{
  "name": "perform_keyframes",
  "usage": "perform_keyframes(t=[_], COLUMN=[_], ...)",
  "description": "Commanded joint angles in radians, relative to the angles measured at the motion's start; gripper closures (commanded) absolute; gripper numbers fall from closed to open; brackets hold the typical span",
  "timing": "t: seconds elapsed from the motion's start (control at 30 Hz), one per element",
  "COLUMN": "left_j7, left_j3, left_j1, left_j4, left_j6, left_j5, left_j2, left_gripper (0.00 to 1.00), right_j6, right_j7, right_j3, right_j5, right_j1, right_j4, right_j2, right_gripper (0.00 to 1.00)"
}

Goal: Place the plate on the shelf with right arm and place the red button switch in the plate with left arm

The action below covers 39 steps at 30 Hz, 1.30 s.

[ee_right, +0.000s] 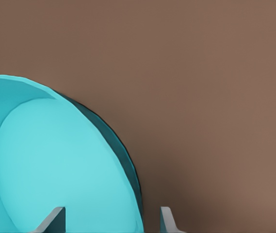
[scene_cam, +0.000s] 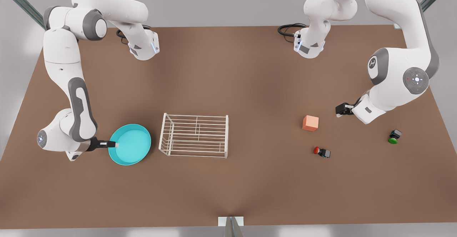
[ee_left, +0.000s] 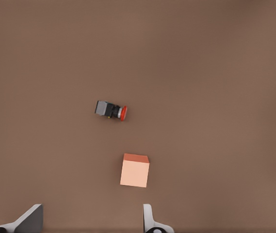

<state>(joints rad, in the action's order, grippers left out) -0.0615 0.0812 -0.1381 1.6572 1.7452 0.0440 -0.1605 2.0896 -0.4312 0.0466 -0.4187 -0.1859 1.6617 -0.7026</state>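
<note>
I've got an orange cube (scene_cam: 310, 123) sitting on the brown bench (scene_cam: 250, 80), and a green-capped switch (scene_cam: 393, 136) lying well apart toward the front view's right.

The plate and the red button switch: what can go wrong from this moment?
1. The right gripper has its jaws open astride the rim of the plate; gripping one edge alone, the plate may tilt or slip when lifted to the shelf.
2. The left gripper hovers open nearer the orange cube than the red button switch, so it might bump the cube.
3. The green-capped switch looks alike; confusion is possible.
</note>
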Motion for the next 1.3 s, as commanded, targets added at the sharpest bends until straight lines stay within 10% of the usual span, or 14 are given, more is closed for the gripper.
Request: perform_keyframes(t=[0.0, 0.47, 0.7, 1.27], left_j7=[-0.003, -0.003, -0.003, -0.001], left_j3=[0.0, 0.0, 0.0, 0.0], left_j1=[0.0, 0.0, 0.0, 0.0], left_j4=[0.0, 0.001, 0.006, 0.007], left_j6=[-0.001, -0.001, -0.001, -0.001], left_j5=[-0.001, -0.001, -0.001, -0.001], left_j2=[0.001, 0.001, 0.001, 0.001], left_gripper=[0.0, 0.0, 0.0, 0.0], right_j6=[-0.022, -0.006, -0.006, -0.319], right_j7=[-0.115, -0.135, -0.17, -0.147], right_j3=[-0.001, -0.002, -0.002, -0.013], right_j5=[-0.022, -0.023, -0.02, -0.012], right_j1=[-0.003, -0.009, -0.009, 0.02], right_j4=[-0.002, -0.017, -0.019, -0.023], right_j2=[-0.002, -0.029, -0.029, 0.244], right_gripper=[0.25, 0.4, 0.82, 0.82])
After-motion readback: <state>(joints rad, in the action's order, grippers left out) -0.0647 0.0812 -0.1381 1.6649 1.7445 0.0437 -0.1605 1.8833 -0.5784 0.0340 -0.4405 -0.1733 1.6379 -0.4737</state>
